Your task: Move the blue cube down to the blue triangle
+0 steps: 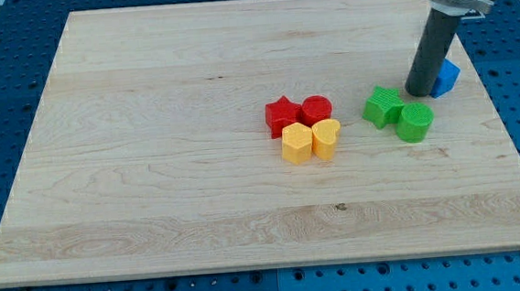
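A blue block (447, 76) sits near the board's right edge, mostly hidden behind my rod; its shape is hard to make out. My tip (419, 91) rests on the board just to the view's left of it, touching or nearly touching it. A second blue block does not show in this view. The tip stands just to the upper right of the green blocks.
A green star (383, 106) and a green cylinder (414, 122) sit just left and below my tip. A red star (282, 115), red cylinder (316, 110), yellow hexagon (297, 145) and yellow heart (326, 138) cluster at the centre of the wooden board (148, 126).
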